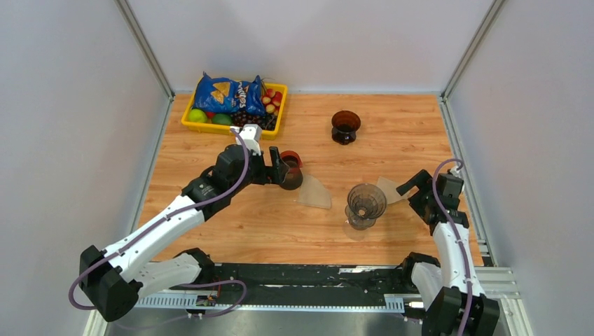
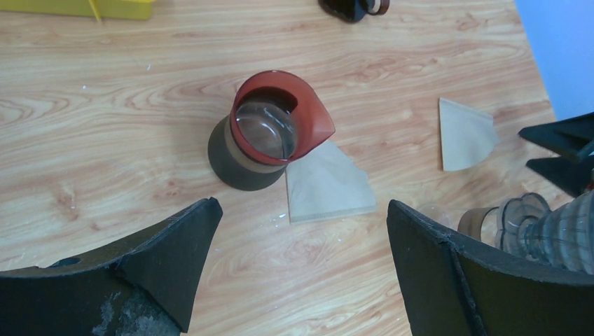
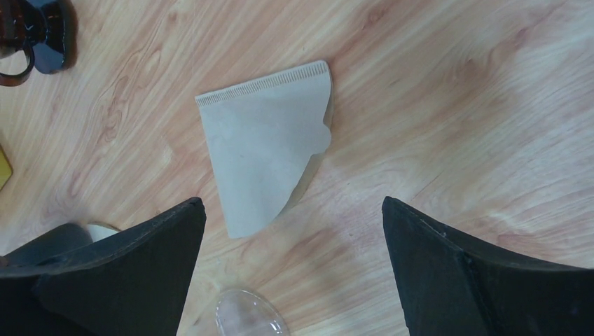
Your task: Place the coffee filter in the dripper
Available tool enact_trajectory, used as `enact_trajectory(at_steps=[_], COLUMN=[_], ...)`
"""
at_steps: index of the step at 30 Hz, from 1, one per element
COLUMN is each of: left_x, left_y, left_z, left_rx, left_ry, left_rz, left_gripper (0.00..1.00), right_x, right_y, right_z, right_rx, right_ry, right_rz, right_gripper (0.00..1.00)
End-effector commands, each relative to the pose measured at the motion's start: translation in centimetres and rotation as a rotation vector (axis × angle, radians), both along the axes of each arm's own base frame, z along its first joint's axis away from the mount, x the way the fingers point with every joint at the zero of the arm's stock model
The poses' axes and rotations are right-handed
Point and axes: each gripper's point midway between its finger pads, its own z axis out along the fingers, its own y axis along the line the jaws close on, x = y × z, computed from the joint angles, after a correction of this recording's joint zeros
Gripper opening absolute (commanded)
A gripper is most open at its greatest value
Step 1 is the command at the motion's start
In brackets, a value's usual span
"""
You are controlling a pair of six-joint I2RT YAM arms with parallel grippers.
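Note:
Two tan paper coffee filters lie flat on the wooden table. One filter (image 1: 315, 192) (image 2: 326, 183) rests against a red-rimmed glass carafe (image 1: 291, 170) (image 2: 270, 129). The other filter (image 1: 389, 189) (image 3: 270, 143) lies just right of a clear ribbed dripper (image 1: 365, 204) (image 2: 553, 227). My left gripper (image 1: 284, 170) (image 2: 301, 204) is open, high beside the carafe, with nothing between its fingers. My right gripper (image 1: 413, 190) (image 3: 292, 203) is open above the near tip of the second filter and holds nothing.
A dark brown dripper (image 1: 345, 127) (image 3: 31, 35) stands at the back centre. A yellow tray (image 1: 210, 127) with a blue chip bag (image 1: 228, 93) and fruit sits at the back left. Grey walls enclose the table on three sides.

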Motion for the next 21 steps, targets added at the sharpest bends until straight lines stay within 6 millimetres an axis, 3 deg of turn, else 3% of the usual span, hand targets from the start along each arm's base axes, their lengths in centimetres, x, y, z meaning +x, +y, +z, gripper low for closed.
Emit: enact_trajectory(at_steps=[1,21], left_x=[0.6,0.4], left_y=[0.1,0.8], left_z=[1.8,1.0], left_rx=[-0.066,-0.032], left_ry=[-0.079,-0.065], left_rz=[0.024,0.046], left_gripper=[1.00,1.00], right_x=[1.0,3.5], right_y=[1.7,2.7], right_z=[0.1,-2.1], right_rx=[0.122,0.277], right_ry=[-0.066,-0.131], right_rz=[0.010,-0.050], right_gripper=[1.00,0.78])
